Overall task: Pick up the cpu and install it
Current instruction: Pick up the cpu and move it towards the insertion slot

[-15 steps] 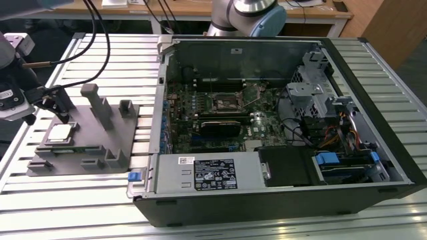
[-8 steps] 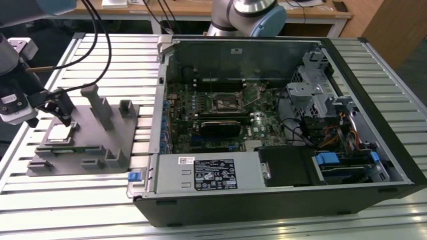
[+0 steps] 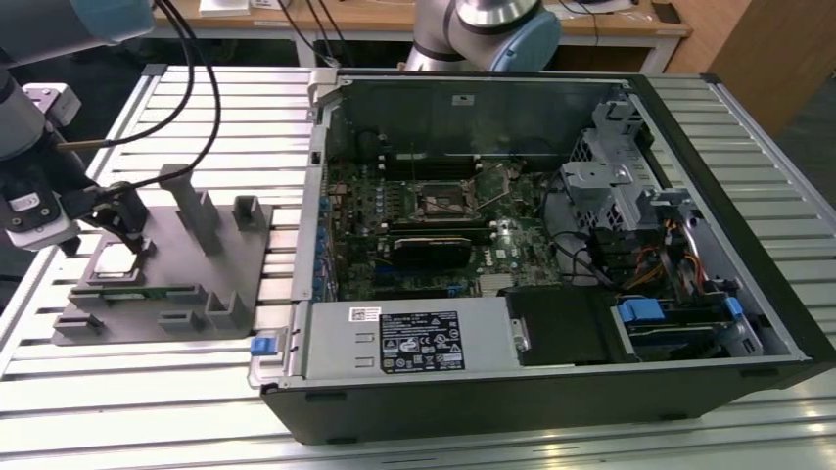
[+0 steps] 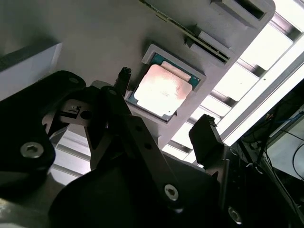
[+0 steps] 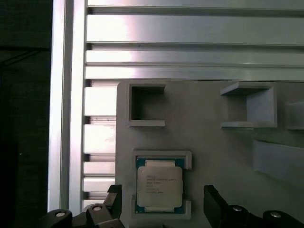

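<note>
Cpu [image 5: 159, 185] in its fixture pocket, open-fingered gripper [image 4: 164, 102] over it.

The cpu lies flat, silvery top up, in a shallow square pocket of the grey fixture [image 5: 213, 147], not yet lifted. In both wrist views the gripper's two dark fingers [image 5: 212, 198] are spread wide, one on each side of the chip, with bare fixture showing between each tip and the chip's edge; they pinch nothing. In the exterior view the arm [image 3: 26, 127] reaches down over the fixture's far corner at that view's left. The fixture rests on the slatted metal table [image 3: 196, 127], just beside the open computer case [image 3: 523, 392] on the exterior view's right. Inside the case the dark square socket [image 3: 438, 203] sits on the board, well apart from the cpu.
</note>
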Available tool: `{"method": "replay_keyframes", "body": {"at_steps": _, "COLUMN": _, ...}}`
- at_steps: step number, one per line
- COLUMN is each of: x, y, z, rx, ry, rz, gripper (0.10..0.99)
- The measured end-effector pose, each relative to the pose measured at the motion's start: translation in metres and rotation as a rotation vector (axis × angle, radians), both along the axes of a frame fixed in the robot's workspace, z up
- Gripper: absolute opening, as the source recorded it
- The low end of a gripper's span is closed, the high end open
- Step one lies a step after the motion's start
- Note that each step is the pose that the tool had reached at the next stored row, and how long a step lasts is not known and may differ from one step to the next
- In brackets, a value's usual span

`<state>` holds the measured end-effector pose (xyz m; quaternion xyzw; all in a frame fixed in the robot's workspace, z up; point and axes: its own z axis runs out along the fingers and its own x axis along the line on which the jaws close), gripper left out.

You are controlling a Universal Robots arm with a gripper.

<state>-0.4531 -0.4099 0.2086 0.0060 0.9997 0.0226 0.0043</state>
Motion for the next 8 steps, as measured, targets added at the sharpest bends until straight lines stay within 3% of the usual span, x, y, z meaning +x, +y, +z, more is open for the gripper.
{"method": "replay_keyframes", "body": {"at_steps": 8, "x": 0.0, "y": 0.0, "z": -0.0118, "rx": 0.0, "ry": -0.0001, "rz": -0.003, "gripper": 0.776}}
